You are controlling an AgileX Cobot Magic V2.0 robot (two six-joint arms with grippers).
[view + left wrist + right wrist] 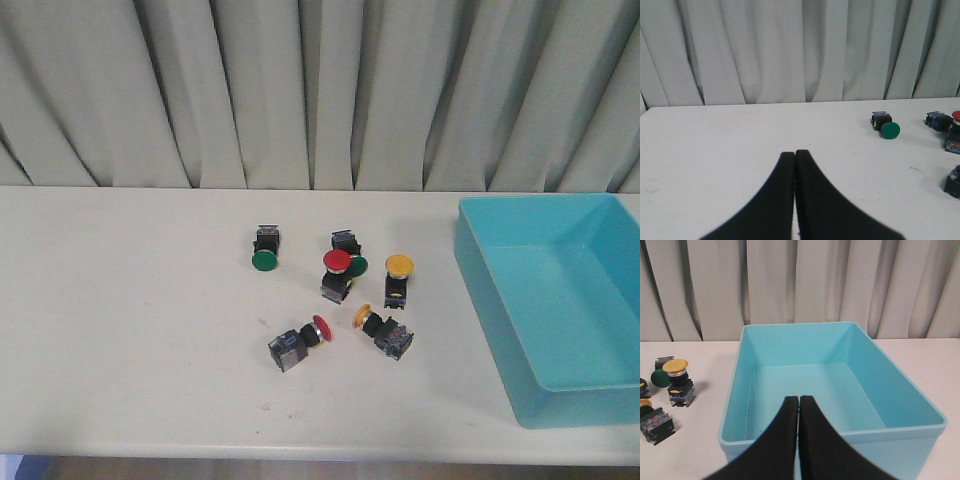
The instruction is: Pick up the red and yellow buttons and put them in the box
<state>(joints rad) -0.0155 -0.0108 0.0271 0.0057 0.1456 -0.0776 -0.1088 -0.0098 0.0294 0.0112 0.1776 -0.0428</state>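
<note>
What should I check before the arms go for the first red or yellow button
1. Turquoise plastic box empty, ready to receive: ok.
2. Left end effector open for grasping: not ok, shut, holding nothing.
3. Right end effector open: not ok, shut, short of the box.
4. Upright yellow-capped button free of neighbours: ok.
5. Upright red-capped button clear of the green-capped button: cannot tell, their caps overlap in the front view.
6. Lying red button and lying yellow button apart: ok.
</note>
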